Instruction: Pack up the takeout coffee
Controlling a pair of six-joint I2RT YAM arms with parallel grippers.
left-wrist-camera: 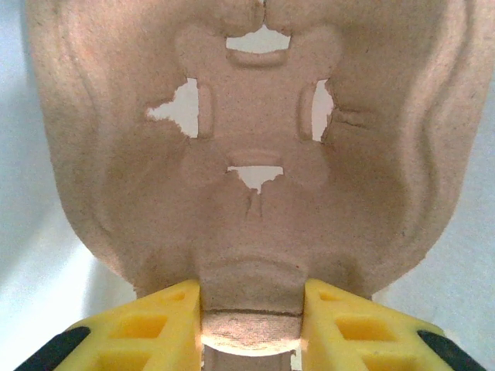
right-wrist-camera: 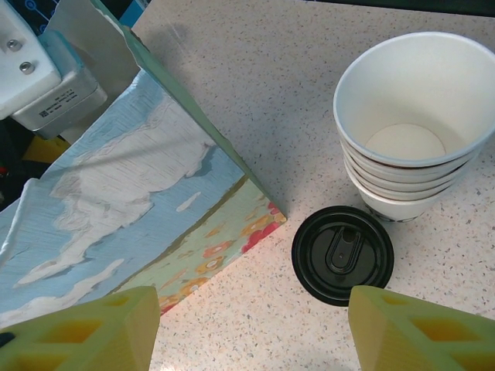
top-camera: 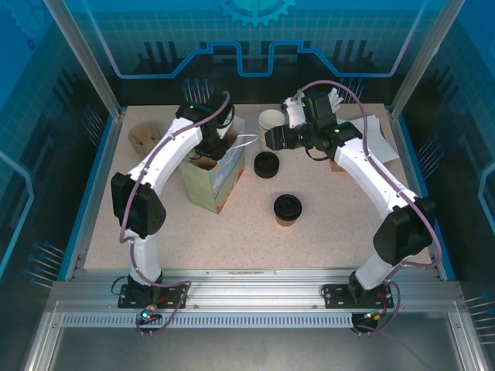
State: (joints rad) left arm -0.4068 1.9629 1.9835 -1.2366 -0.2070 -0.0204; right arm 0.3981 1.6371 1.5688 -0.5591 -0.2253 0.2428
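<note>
A speckled beige surface point(top-camera: 325, 239) carries everything, seen from above with two white arms reaching away from the near edge. At the far left, near the back corner, lies a brownish moulded-pulp piece point(top-camera: 145, 137). Just right of it, the left arm point(top-camera: 166, 158) bends over an upright paper bag point(top-camera: 213, 185) printed with sky and flowers, its wrist dipping into the bag's open top. In the left wrist view, the yellow left jaws are clenched on the edge tab of a pulp cup carrier point(left-wrist-camera: 255, 116), a tan tray with cut-out holes. Right of the bag, a loose black lid point(top-camera: 266, 164) rests flat on the surface. The takeout coffee point(top-camera: 287, 209), a small brown-sided cup with a black lid, stands upright in the open middle, nearer the arm bases than the loose lid, right of the bag and apart from both sets of jaws. Behind the loose lid stands a stack of white cups point(top-camera: 271, 120), lidless. The right arm point(top-camera: 371, 182) reaches leftward toward them; its right jaws are released, spread wide above the loose lid, holding nothing. Some white paper point(top-camera: 375, 135) lies at the far right.
</note>
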